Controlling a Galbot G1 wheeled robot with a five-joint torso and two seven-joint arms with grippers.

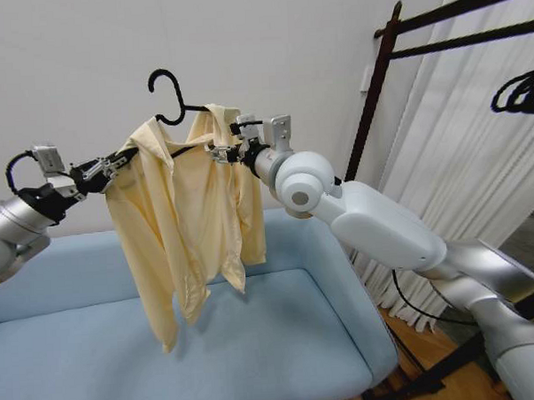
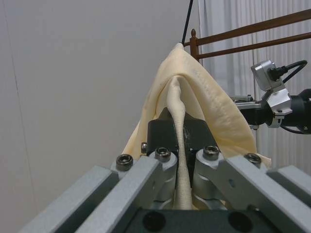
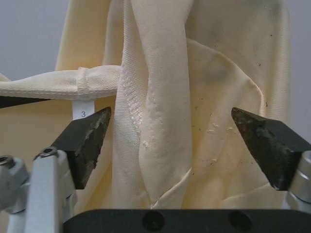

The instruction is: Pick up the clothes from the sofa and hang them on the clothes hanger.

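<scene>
Domestic setting, living-room type. Light blue fabric sofa (image 1: 256, 360) with a wide seat cushion, set against a plain white wall (image 1: 66, 67). Just beside the sofa's end stands a dark brown wooden clothes rack (image 1: 377, 80) with an upright post and horizontal rails. A cluster of black hangers (image 1: 519, 91) is hooked at its far end. White pleated full-length curtains (image 1: 460, 156) hang behind the rack. Warm-toned wooden floor (image 1: 430, 342) beneath. Pale yellow long-sleeved shirt (image 1: 188, 221) on a black hooked hanger (image 1: 169, 89), up above the sofa. Soft furnishings and laundry gear: household.
</scene>
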